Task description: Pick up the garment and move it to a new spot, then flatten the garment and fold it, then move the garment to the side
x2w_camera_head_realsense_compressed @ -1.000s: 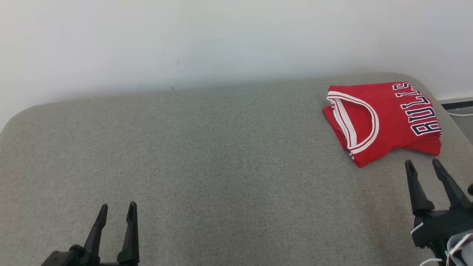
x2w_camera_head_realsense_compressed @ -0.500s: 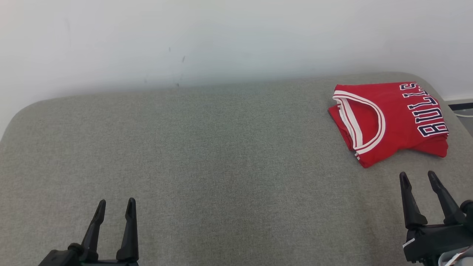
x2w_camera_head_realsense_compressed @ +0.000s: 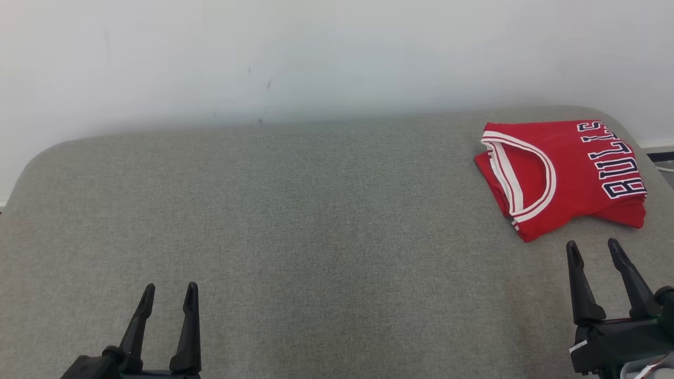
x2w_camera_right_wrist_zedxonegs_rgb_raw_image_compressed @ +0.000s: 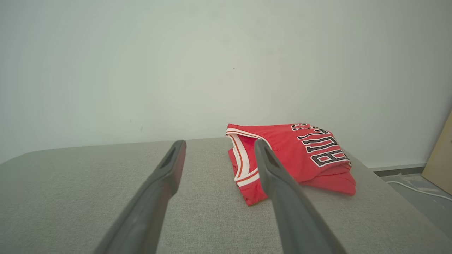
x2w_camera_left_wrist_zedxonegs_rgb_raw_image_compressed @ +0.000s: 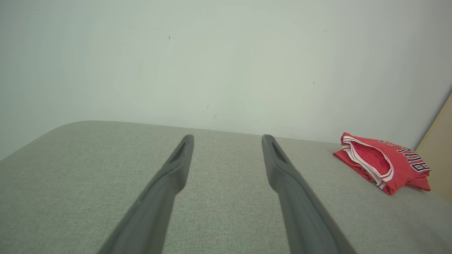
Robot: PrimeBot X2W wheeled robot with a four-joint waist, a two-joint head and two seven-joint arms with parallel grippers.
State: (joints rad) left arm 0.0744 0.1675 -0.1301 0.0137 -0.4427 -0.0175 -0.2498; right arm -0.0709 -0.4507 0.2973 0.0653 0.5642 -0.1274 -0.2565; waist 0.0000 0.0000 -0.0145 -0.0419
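The garment is a red jersey with white trim and dark lettering, folded into a compact rectangle at the far right of the grey cushion. It also shows in the left wrist view as the garment far to the right, and in the right wrist view as the garment just beyond the fingers. My right gripper stands open and empty a little in front of it, not touching. At the lower left my left gripper is open and empty over bare cushion.
A white wall runs behind the cushion. Off the cushion's right end lie a strip of floor with a white cable and a tan board.
The right gripper has drawn back from the garment toward the near edge. The camera has shifted slightly, sliding the whole scene right and down. The garment lies as before.
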